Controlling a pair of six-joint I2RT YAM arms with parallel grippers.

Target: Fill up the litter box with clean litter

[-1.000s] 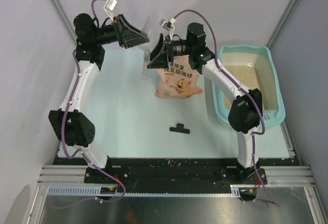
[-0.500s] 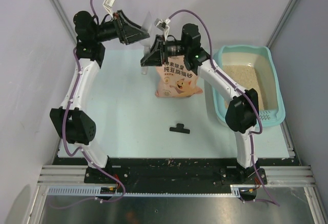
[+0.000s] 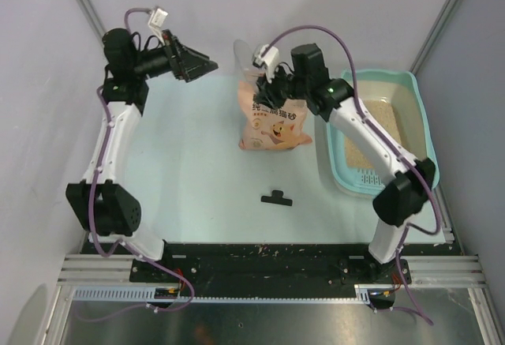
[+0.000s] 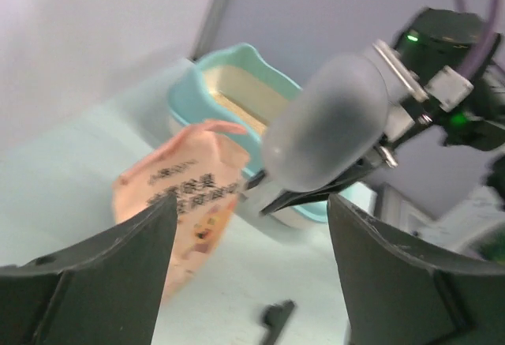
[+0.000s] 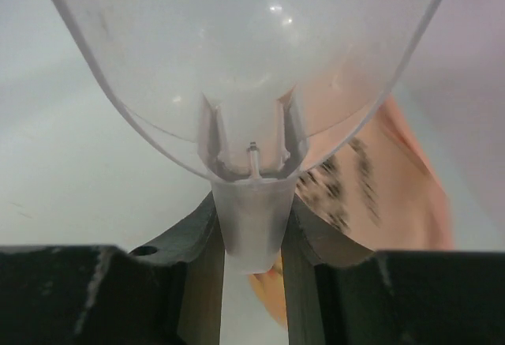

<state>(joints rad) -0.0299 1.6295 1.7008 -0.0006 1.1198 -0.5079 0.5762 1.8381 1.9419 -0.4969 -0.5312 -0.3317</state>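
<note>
The teal litter box [image 3: 377,76] stands at the right with beige clean litter [image 3: 390,110] in it; its perforated ledge is at the near end. It also shows in the left wrist view [image 4: 188,92], with the litter [image 4: 241,91]. My right gripper [image 3: 264,84] is shut on the handle of a clear plastic scoop [image 3: 246,51], held above the top of the peach-pink cat bag [image 3: 274,124]. In the right wrist view the scoop [image 5: 245,53] fills the top and its handle sits between my right gripper's [image 5: 252,238] jaws. My left gripper [image 3: 203,65] is open and empty, left of the scoop [image 4: 327,120].
A small black clip [image 3: 276,197] lies on the table in front of the bag. Grey walls close the back and sides. The right arm's forearm crosses over the litter box's left side. The bag [image 4: 177,203] stands upright between both grippers and the box.
The left gripper has drawn back to the left, away from the scoop. The right arm has swung to the right and carries the scoop over the bag's top.
</note>
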